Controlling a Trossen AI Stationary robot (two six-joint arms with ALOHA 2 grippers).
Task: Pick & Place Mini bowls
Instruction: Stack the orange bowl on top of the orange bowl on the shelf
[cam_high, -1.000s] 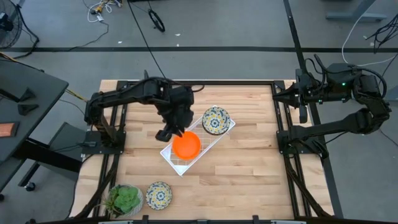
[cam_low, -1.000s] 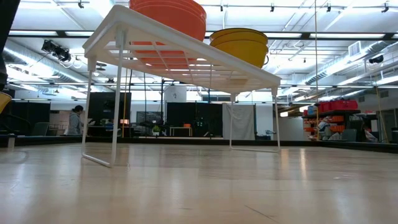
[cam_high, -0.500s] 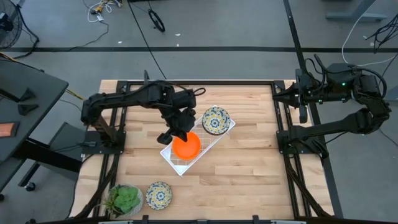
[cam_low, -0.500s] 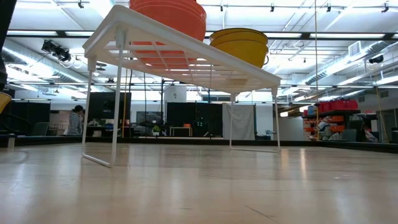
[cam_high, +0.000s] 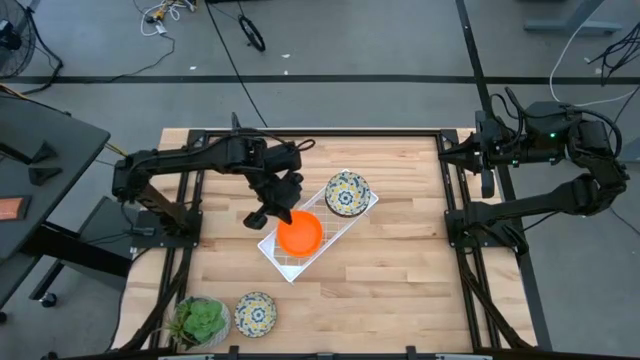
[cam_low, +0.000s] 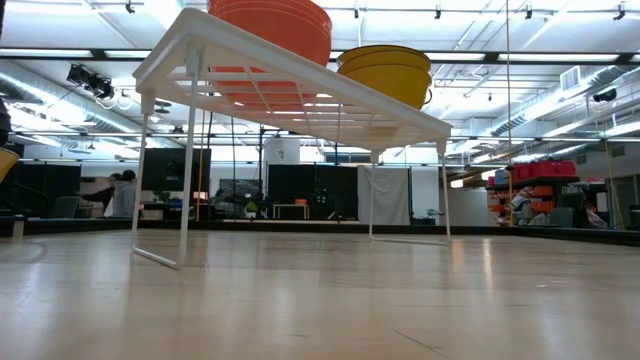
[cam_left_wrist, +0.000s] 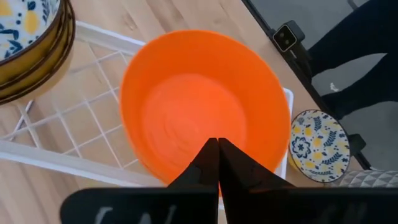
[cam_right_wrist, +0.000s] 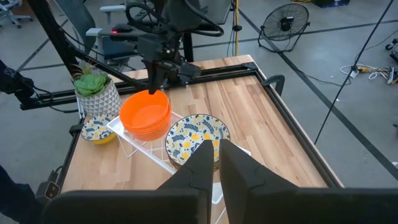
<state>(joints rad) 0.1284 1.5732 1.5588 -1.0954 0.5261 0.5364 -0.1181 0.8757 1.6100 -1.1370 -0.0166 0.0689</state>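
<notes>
Left gripper (cam_high: 262, 216), jaws shut, is at orange bowl (cam_high: 300, 233).

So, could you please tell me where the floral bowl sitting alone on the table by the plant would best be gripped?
Probably by the rim of the floral bowl, coming straight down with one jaw inside and one outside. It sits upright and open; its side away from the potted plant looks freer.

1. Wire rack (cam_high: 318, 232) mid-table, lying diagonally lower left to upper right.
2. Two stacks of bowls on the rack: one (cam_high: 300, 233) at the lower-left end, one (cam_high: 347, 192) at the upper-right end.
3. Another bowl (cam_high: 255, 313) at lower left of the frame, potted plant (cam_high: 202, 321) just left of it.
</notes>
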